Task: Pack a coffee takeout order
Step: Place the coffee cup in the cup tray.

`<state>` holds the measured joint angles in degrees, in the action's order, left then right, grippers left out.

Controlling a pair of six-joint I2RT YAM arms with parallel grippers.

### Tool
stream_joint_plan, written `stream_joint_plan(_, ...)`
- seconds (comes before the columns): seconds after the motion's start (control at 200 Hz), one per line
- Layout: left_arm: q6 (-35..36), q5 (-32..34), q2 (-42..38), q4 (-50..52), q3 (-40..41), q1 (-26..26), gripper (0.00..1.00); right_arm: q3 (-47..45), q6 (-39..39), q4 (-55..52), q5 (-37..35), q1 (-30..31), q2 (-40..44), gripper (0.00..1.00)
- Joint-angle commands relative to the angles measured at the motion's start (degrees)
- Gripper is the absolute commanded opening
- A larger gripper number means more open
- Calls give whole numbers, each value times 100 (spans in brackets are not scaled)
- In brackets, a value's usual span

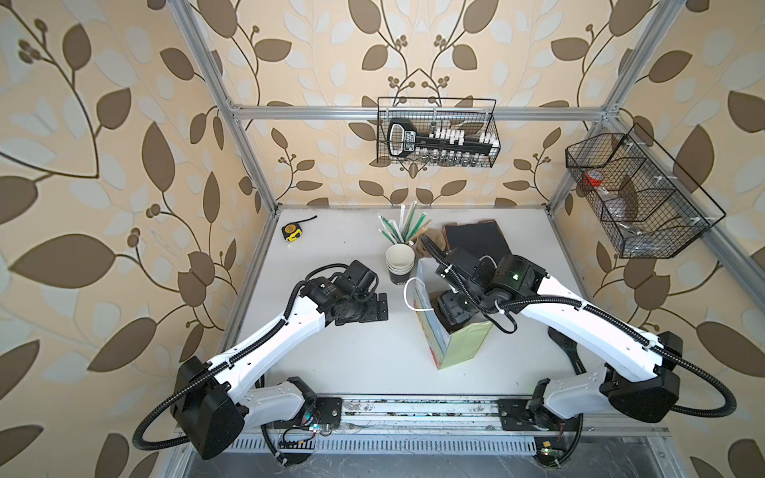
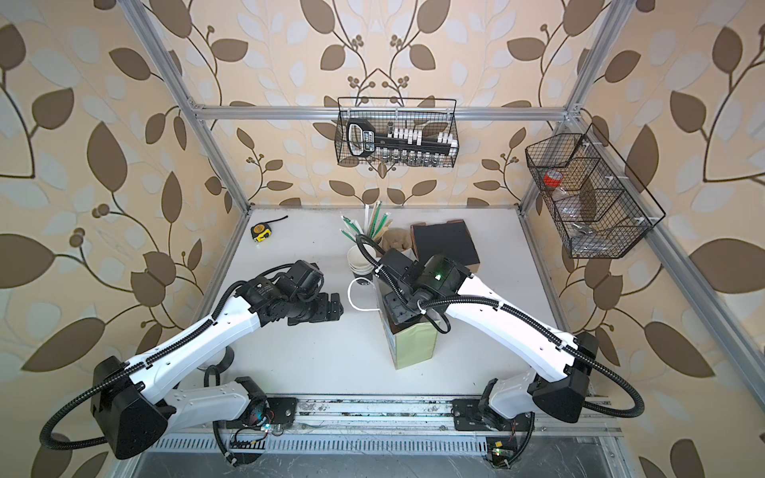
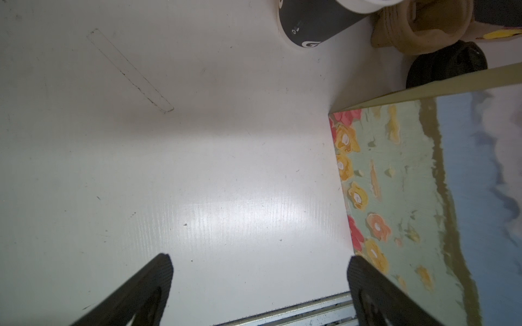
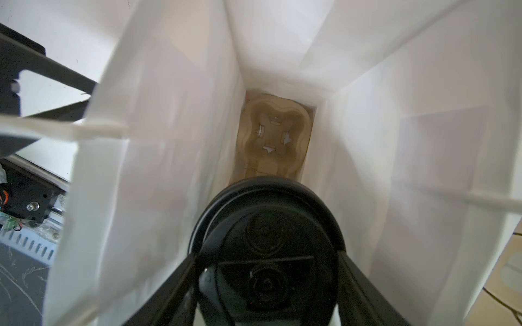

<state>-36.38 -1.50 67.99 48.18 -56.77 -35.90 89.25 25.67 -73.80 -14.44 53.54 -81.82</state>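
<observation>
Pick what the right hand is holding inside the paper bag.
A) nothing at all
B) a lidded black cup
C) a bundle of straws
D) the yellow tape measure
B: in the right wrist view the right hand grips a lidded black cup between the white walls of the paper bag, above the tan carrier on its floor.

Upright black lidded cup (image 4: 265, 240), above tan carrier (image 4: 272, 135)
</observation>
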Motion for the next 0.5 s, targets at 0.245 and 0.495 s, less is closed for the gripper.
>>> stream_joint_plan(0.245,8,-72,-31,-11,53,57,99,-234,-132,88,107,-93,-156,69)
stream_joint_plan(0.495,5,-70,-22,16,70,57,99,-382,-165,227,194,-135,-262,69)
